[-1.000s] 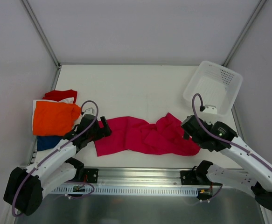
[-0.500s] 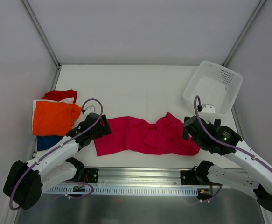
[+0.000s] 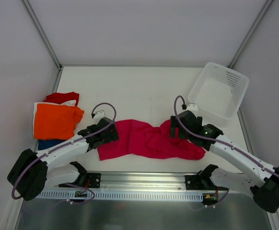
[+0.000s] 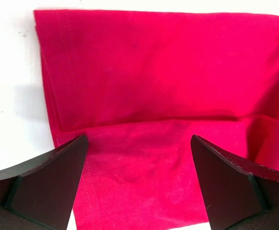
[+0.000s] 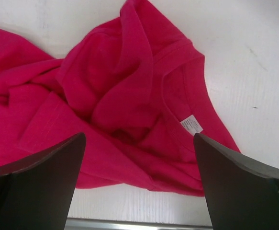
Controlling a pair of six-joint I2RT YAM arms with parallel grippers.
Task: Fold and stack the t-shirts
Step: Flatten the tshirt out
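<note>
A magenta-pink t-shirt lies crumpled across the near middle of the table. My left gripper is open and empty over its left hem end, which fills the left wrist view. My right gripper is open and empty over the bunched collar end; the right wrist view shows the collar and its white label. A pile of shirts sits at the left edge: orange on top, with red, white and dark blue showing beneath.
A white perforated basket stands tilted at the back right corner. The table's near edge carries a metal rail. Enclosure walls close in the left, back and right sides.
My left gripper is still over the shirt's left end. My right gripper has swung left and back from the shirt's right end to its bunched collar part. The shirt has not moved.
</note>
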